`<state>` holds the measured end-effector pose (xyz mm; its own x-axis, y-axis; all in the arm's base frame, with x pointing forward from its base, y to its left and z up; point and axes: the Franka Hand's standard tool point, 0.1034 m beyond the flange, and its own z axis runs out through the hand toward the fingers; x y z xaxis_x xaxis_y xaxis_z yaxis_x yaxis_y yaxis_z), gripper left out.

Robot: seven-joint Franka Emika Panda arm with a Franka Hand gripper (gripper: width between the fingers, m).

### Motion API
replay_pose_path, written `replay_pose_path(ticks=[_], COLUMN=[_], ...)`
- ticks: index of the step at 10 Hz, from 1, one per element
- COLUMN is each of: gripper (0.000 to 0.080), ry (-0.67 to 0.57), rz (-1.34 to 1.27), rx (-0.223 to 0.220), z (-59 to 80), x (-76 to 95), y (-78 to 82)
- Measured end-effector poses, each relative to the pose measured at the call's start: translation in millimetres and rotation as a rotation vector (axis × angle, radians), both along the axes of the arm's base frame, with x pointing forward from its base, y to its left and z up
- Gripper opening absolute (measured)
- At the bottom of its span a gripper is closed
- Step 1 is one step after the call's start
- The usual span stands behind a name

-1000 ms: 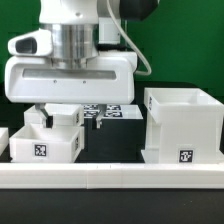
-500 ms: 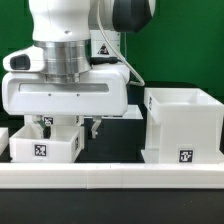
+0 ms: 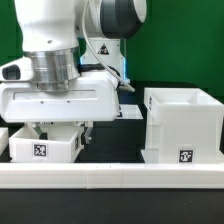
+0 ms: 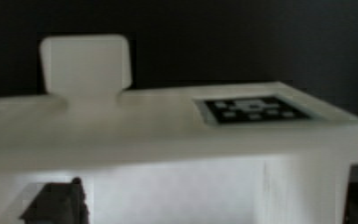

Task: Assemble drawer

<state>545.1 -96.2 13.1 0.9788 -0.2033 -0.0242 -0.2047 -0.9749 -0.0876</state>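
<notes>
The tool [image 3: 60,130] hangs low over the small tray [image 3: 60,148], which sits on the black counter [image 3: 110,143] close to its near edge, toward the exterior view's left. The tool is spread wide. In the wrist view its dark fingers [image 4: 51,200] show at opposite sides of the tray's white wall, with the wall filling the gap between them. Whether either finger touches the plastic cannot be told, as the wrist view is soft and the tips show only small below the tool's white body from outside.

The tray carries a black-and-white tag [image 3: 41,151] on the side facing the near edge. Up close, another tag [image 4: 254,110] lies on a flat white face of the tray, and a blocky knob [image 4: 83,62] rises from that face.

The large hollow shell [image 3: 180,125] stands upright with its opening upward, near the same edge but toward the exterior view's right. It is well apart from the tray, with bare counter between them, and a small tag [image 3: 186,155] sits low on its front wall.

A long white rail [image 3: 110,175] runs along the near edge in front of both parts. At the counter's end on the exterior view's left, a sliver of another white part [image 3: 3,138] shows just beside the tray, too cut off to identify.
</notes>
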Motion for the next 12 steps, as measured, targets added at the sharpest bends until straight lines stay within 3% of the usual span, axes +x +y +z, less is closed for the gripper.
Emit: replay_pose_path(ticks=[6,7,8,10,11,12], gripper=[0.0648,0.0535,0.0535,0.0176,0.0176,0.0044], ry=[-0.006,-0.008,-0.008,-0.008,-0.008,-0.01], rz=[0.033,0.034,0.033,0.033,0.033,0.033], rx=[-0.015,-0.016,-0.016,-0.016,-0.016,-0.016], z=[-8.3,-8.5,-8.6,-8.6,-8.6,-7.9], x=[-0.7,-0.5,-0.5,-0.5,-0.5,0.4], y=[17.6,18.1,17.9,17.8,17.8,17.6])
